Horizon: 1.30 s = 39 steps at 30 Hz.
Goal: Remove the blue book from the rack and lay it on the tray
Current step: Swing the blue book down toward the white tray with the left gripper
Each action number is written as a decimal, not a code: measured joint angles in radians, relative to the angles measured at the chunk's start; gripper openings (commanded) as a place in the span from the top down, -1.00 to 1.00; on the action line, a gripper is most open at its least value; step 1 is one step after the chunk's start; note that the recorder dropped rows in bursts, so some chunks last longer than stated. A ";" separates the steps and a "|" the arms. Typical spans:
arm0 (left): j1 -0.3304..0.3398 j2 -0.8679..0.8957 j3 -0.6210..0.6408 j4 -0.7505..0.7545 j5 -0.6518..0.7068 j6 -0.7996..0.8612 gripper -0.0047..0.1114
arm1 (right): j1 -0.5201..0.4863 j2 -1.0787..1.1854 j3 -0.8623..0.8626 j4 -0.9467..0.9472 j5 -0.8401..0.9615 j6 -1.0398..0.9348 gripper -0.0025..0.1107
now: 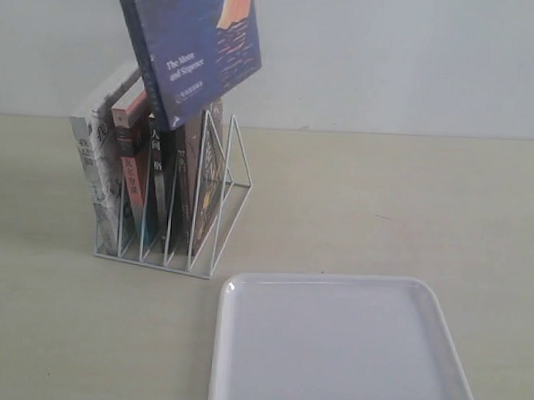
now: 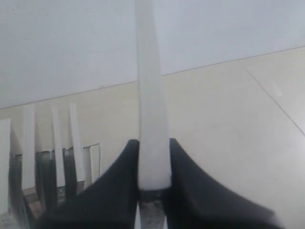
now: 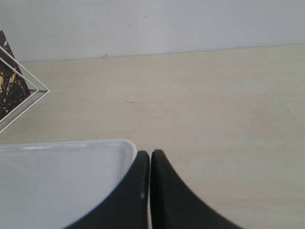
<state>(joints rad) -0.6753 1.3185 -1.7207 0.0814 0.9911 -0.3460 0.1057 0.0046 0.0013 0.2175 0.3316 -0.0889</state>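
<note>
Pale beige table (image 1: pixel 446 209) under a plain whitish wall (image 1: pixel 391 54) is all the setting you have. Your thin deep-blue paperback book with the orange-red crescent (image 1: pixel 190 44) hangs tilted at 12 o'clock over the small white wire rack (image 1: pixel 222 193). Its lower corner is down by the tops of the other upright books (image 1: pixel 129 179), and whether it has fully cleared them cannot be told. The book's top runs out of the exterior view, so the grip does not show there.

The left wrist view does show it. Your left tool (image 2: pixel 153 144) is pinching the book's pale page edge between its black fingers (image 2: pixel 119 181), likely so the book can hang free and swing flat later. Your right tool (image 3: pixel 150 155) is pressed together on nothing and hovers by a corner of the large flat white plastic tray (image 3: pixel 57 186), seemingly parked out of the way.

That tray lies at the rack's 5 o'clock, just beside its base. You probably want more height before carrying the book that way, or the low corner could snag a wire divider.
</note>
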 measured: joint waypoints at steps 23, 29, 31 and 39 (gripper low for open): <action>-0.002 -0.278 0.815 -0.363 -0.949 -0.046 0.84 | 0.000 0.000 0.000 0.000 0.000 0.000 0.96; -0.052 -0.286 1.021 -0.383 -1.237 -0.148 0.84 | 0.000 0.000 0.000 0.000 0.000 0.000 0.96; -0.085 -0.286 1.096 -0.384 -1.370 -0.201 0.84 | 0.000 0.000 0.000 0.000 0.000 0.000 0.96; -0.193 -0.288 1.298 -0.384 -1.743 -0.307 0.84 | 0.000 0.000 0.000 0.000 0.000 0.000 0.96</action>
<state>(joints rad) -0.8682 1.0302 -0.4222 -0.3030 -0.7519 -0.6528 0.1057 0.0046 0.0013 0.2175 0.3316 -0.0889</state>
